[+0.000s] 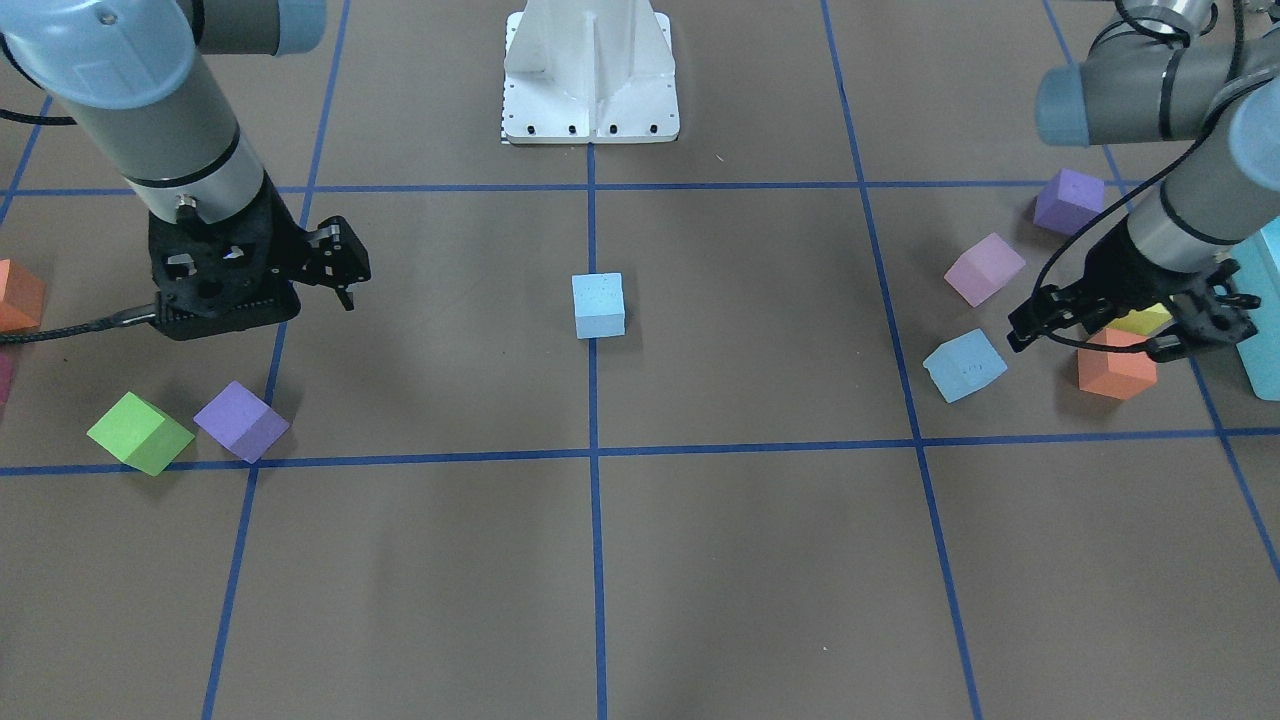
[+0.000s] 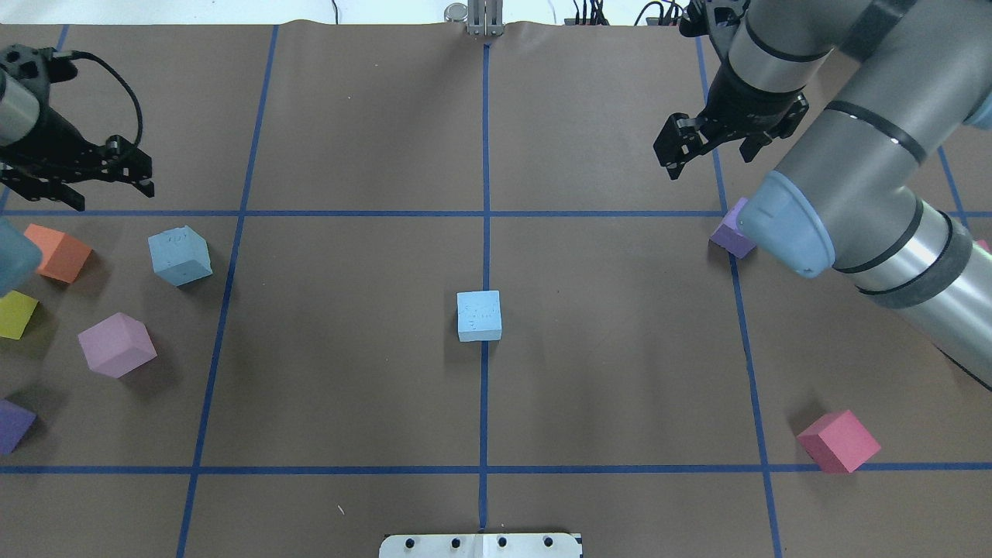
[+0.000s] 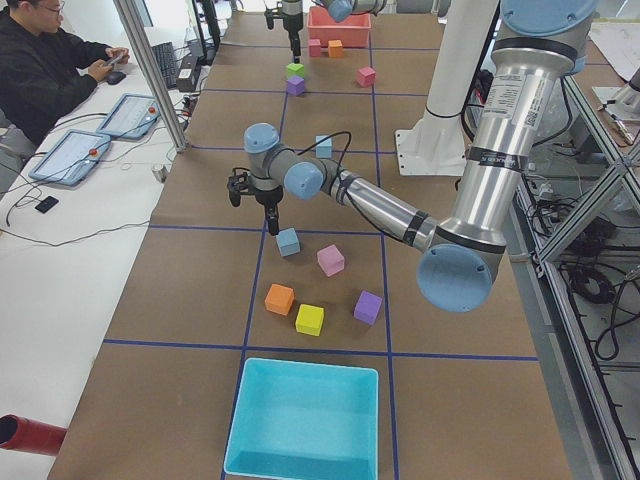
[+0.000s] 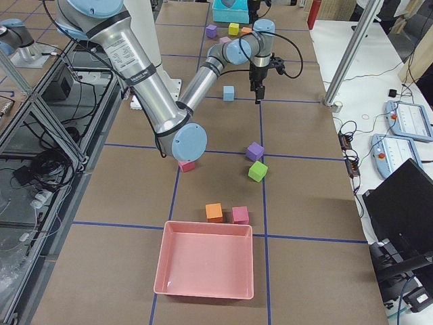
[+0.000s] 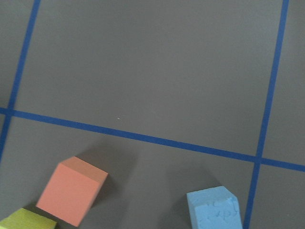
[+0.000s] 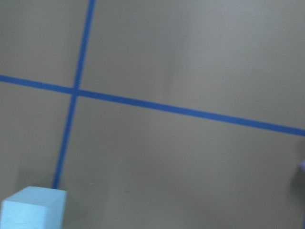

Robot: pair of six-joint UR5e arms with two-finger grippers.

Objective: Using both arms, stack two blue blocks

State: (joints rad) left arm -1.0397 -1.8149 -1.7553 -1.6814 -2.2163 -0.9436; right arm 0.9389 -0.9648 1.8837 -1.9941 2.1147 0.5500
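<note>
Paper-covered table (image 1: 700, 560), brown, gridded with blue tape. Front view: two blue blocks. The centre blue block (image 1: 598, 305) sits on a tape line, the side blue block (image 1: 965, 365) just beside the left gripper (image 1: 1090, 340), jaws apart. Overhead: right gripper (image 2: 707, 161) likewise spread, pointing down, well apart from both.

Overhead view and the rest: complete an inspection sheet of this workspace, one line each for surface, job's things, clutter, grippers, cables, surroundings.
Surface: brown table with blue tape lines.
Job's things: centre blue block on the middle line; second blue block near the left gripper; not stacked.
Clutter: orange cube, yellow cube, pink cube, purple cubes, green cube, magenta cube, turquoise bin, pink bin.
Grippers: left gripper open, empty; right gripper open, empty.
Cables: black cable runs from the right wrist.
Surroundings: operator seated at a side desk.
</note>
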